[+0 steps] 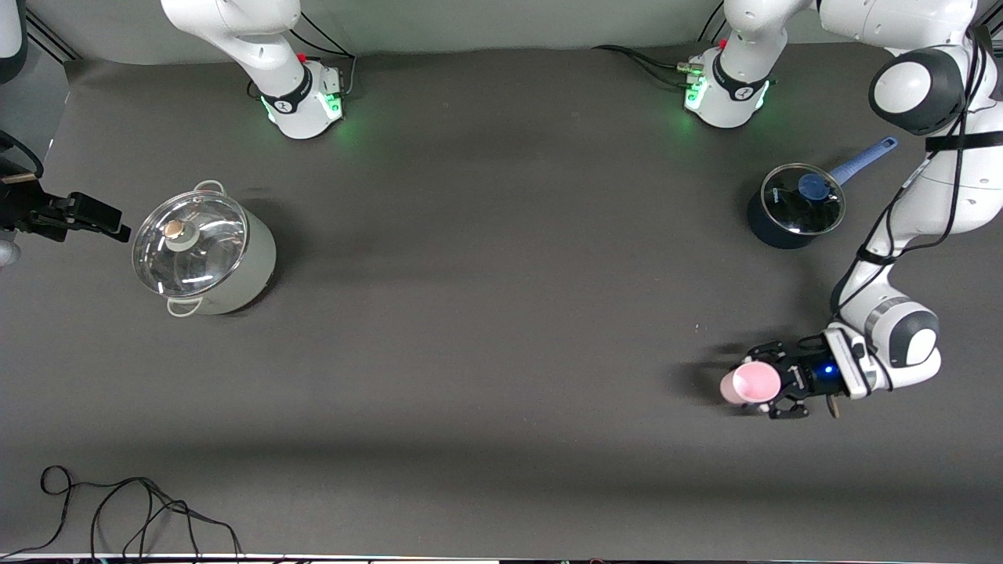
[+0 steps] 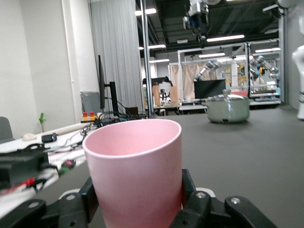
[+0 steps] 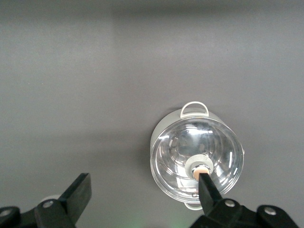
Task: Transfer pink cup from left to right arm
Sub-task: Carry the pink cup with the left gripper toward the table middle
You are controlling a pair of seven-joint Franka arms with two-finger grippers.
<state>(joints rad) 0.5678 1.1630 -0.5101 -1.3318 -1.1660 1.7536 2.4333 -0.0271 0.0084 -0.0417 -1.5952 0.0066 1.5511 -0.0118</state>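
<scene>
The pink cup (image 1: 744, 385) is upright, low down toward the left arm's end, with its open mouth up. My left gripper (image 1: 772, 381) comes at it sideways and is shut on it. In the left wrist view the pink cup (image 2: 135, 161) fills the middle, and the black fingers (image 2: 92, 192) of the left gripper (image 2: 140, 190) press on both sides of its wall. I cannot tell whether its base touches the table. My right gripper (image 3: 144, 183) hangs open and empty, high over the table at the right arm's end, beside a lidded pot.
A pale grey pot with a glass lid (image 1: 204, 251) stands toward the right arm's end and also shows in the right wrist view (image 3: 197, 159). A dark saucepan with a glass lid and blue handle (image 1: 795, 205) stands near the left arm's base. A black cable (image 1: 133, 509) lies by the front edge.
</scene>
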